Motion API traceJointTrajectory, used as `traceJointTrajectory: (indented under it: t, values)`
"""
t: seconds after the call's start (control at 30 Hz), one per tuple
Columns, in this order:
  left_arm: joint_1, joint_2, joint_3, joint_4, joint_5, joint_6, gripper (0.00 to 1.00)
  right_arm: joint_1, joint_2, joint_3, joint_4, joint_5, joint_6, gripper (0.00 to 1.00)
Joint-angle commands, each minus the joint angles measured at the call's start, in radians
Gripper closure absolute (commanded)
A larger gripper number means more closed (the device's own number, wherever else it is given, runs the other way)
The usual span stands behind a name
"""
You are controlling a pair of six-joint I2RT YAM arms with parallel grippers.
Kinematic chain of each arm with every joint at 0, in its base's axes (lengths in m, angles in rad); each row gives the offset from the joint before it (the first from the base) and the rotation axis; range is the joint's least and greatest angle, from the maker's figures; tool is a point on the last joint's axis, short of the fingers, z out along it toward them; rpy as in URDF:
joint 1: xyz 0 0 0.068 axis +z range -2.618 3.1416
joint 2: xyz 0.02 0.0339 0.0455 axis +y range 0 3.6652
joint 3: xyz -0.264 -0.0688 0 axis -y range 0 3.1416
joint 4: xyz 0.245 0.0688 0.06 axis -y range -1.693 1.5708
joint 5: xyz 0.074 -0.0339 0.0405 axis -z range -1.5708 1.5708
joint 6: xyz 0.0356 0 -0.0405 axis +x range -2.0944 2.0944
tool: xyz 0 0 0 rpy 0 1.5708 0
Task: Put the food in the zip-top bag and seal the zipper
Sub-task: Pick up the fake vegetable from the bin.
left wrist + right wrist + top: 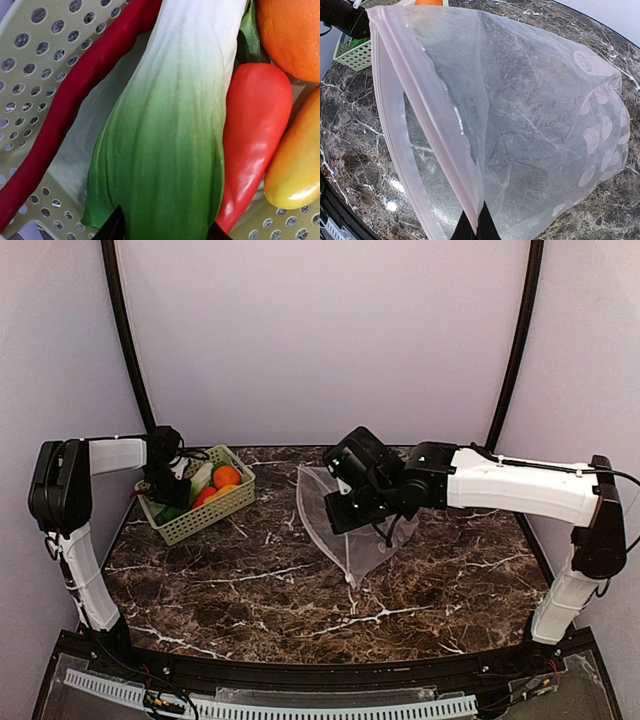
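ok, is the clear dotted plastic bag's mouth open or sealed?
Open: clear dotted plastic bag, pinkish zipper strips gaping apart in the right wrist view.

The basket [205,520] is set on the table [250,590]. The food [226,476] is contained in the basket. The zip-top bag [320,510] is laid right of the basket, not touching it.
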Motion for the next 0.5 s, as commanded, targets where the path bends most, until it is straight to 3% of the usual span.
traceJointTrajectory:
  t: [0.0, 0.47]
  values:
    - [0.001, -0.106, -0.027, -0.010, 0.032, 0.037, 0.63, -0.009, -0.031, -0.010, 0.026, 0.005, -0.011, 1.00]
    - [0.000, -0.254, -0.079, -0.049, 0.043, 0.039, 0.88, -0.008, -0.035, -0.011, 0.024, 0.011, -0.003, 1.00]
